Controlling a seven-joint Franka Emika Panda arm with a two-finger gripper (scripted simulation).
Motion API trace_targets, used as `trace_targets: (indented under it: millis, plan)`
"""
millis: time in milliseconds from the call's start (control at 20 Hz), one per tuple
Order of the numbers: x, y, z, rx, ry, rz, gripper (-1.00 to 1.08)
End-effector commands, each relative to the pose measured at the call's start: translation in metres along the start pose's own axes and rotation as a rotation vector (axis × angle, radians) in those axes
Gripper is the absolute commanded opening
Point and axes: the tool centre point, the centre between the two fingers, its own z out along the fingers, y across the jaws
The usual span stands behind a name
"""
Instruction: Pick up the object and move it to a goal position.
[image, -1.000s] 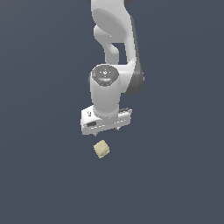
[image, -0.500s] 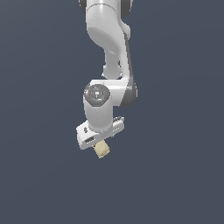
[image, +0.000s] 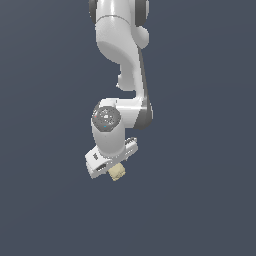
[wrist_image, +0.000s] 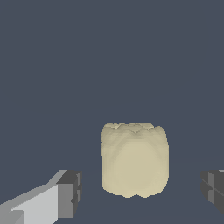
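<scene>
A white robot arm (image: 127, 60) is seen reaching down from the top of the exterior view over a plain dark grey-blue floor (image: 45, 200). The gripper (wrist_image: 142, 197) is held spread, with gaps visible on both sides of the block (wrist_image: 134, 159) in the wrist view; neither dark pad (wrist_image: 72, 192) is touching it. The block is small, pale tan, lumpy and roughly cube-shaped, and is positioned between the two fingers, closer to the pad on the wrist view's left. In the exterior view the block (image: 117, 172) is seen just under the gripper body, partly hidden by it, toward the exterior view's right of the white hand. Whether the block is resting on the floor cannot be told.
</scene>
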Motion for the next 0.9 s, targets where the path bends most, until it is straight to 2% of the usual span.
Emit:
trace_targets:
  millis: [0,300,850]
  plan:
    - [0.001,0.001,0.002,0.001,0.001,-0.01,1.0]
    - [0.0,0.001,0.008,0.001,0.0,-0.007,1.0]
    - [0.0,0.0,0.053,0.001,0.001,-0.011,1.0]
